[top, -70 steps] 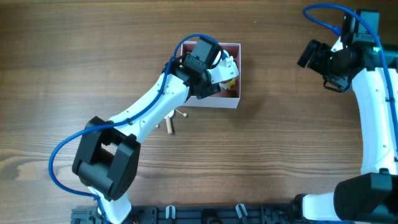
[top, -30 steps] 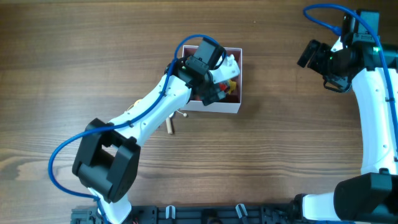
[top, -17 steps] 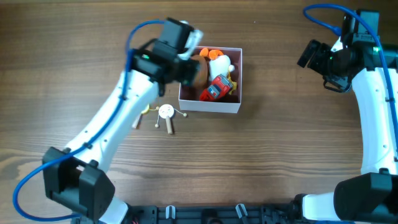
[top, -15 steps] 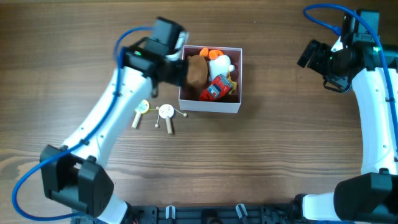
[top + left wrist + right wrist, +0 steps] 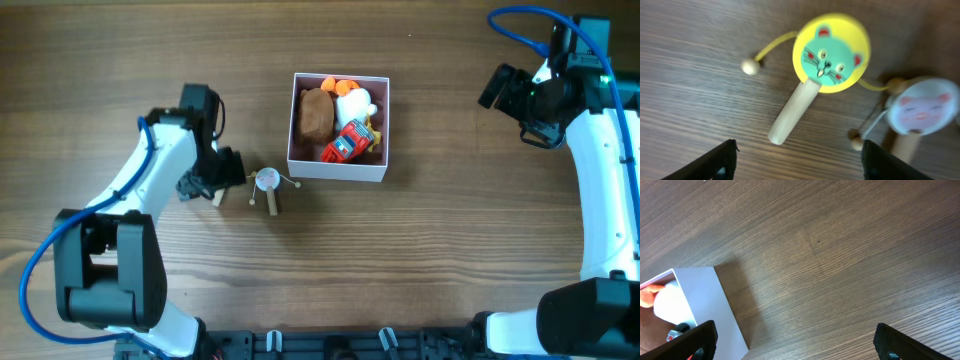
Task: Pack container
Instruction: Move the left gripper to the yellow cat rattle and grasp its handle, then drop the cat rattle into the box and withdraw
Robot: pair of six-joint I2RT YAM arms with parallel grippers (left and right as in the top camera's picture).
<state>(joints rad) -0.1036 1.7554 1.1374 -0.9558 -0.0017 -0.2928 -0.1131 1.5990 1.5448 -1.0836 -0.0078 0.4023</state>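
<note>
**Wooden rattle drums lie outside a partly filled toy box**

Wood-grain table (image 5: 450,260), seen from overhead: the container (image 5: 337,172), a square shallow box with white walls and a dusty pink inside, sits open toward the far middle of the table, between the two arms. Four kinds of toy lie inside it. A brown plush toy (image 5: 315,114) takes the left half, and orange toys (image 5: 343,87) are tucked against the far wall. A white toy (image 5: 356,108) sits just right of the plush, and a red toy vehicle (image 5: 345,144) lies tilted toward the near right corner.

Two drums lie on the bare wood just off the box's near left corner. The pig-faced rattle drum (image 5: 922,112) is the nearer one, close to the corner but apart from it. The yellow cat-faced rattle drum (image 5: 831,52) lies beside it, face up, with its plain wooden handle pointing away from the box. One of its bead cords runs up to the pig drum's rim.

The left gripper (image 5: 797,150) hangs directly above the cat drum, its jaws spread wide on either side of the handle end and holding nothing. The right gripper (image 5: 795,342) sits well off to the right of the box, jaws likewise wide apart and empty, with a white corner of the container in its wrist view.
</note>
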